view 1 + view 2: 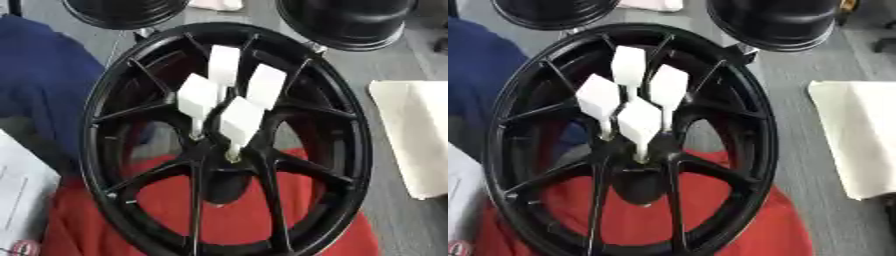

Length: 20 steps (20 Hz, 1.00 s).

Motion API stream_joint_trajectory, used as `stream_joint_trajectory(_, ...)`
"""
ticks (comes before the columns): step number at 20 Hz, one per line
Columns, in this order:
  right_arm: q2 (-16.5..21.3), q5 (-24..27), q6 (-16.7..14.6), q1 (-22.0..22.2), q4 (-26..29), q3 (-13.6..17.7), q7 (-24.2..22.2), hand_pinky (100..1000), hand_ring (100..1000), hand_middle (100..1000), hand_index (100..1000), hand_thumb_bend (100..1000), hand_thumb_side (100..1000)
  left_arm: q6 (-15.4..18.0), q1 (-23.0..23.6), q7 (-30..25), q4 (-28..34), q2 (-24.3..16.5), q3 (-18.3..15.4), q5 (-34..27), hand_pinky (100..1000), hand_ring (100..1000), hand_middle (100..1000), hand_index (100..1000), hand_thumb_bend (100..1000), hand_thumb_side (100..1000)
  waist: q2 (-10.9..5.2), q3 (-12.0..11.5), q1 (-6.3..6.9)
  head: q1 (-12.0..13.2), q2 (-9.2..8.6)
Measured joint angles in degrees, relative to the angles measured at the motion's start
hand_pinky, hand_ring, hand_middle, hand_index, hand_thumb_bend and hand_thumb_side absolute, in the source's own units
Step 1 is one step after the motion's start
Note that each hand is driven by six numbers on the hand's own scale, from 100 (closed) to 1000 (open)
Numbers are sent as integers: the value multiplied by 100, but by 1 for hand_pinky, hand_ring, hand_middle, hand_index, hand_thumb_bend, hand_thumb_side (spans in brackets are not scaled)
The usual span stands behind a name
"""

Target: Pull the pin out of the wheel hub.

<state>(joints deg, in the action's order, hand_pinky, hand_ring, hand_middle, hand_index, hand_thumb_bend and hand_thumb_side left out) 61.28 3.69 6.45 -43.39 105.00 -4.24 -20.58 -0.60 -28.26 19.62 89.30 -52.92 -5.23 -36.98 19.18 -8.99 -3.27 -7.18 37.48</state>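
1. The wheel hub point(226, 142) is a black rim with thin spokes; it fills the middle of the view and lies over a red cloth point(219, 220).
2. Four pins point(241, 121), each with a white block head on a thin stem, stand in its centre, close together.
3. No robot hand shows in either view, so its state cannot be told.
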Motion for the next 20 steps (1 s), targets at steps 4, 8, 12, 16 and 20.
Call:
stream_joint_trajectory(4, 0, -160, 31, -121, 137, -197, -215, 830, 786, 739, 788, 121, 337, -1, -1, -28, 1, 0, 31, 27, 826, 826, 781, 809, 406, 823, 0, -12, -6, -4, -29)
stream_joint_trajectory(8, 0, -363, 67, -254, 314, -437, -515, 833, 795, 749, 796, 141, 340, -14, -6, -51, 1, 0, 52, 32, 825, 826, 782, 809, 404, 824, 0, -20, -22, -5, -33)
stream_joint_trajectory(12, -5, -562, 115, -453, 398, -683, -814, 835, 804, 757, 800, 162, 336, -43, -16, -81, 1, 0, 97, 46, 825, 827, 782, 808, 403, 825, -13, -22, -47, -5, -36)
stream_joint_trajectory(16, -110, -719, 149, -737, 396, -973, -1103, 835, 809, 761, 807, 301, 319, -70, -57, -109, 1, 0, 128, 53, 825, 827, 783, 808, 402, 826, -48, -22, -67, -4, -37)
stream_joint_trajectory(20, -237, -814, 167, -951, 341, -1282, -1333, 834, 819, 760, 807, 196, 320, -96, -67, -136, -1, 0, 166, 68, 825, 827, 783, 808, 401, 827, -76, -22, -77, -24, -34)
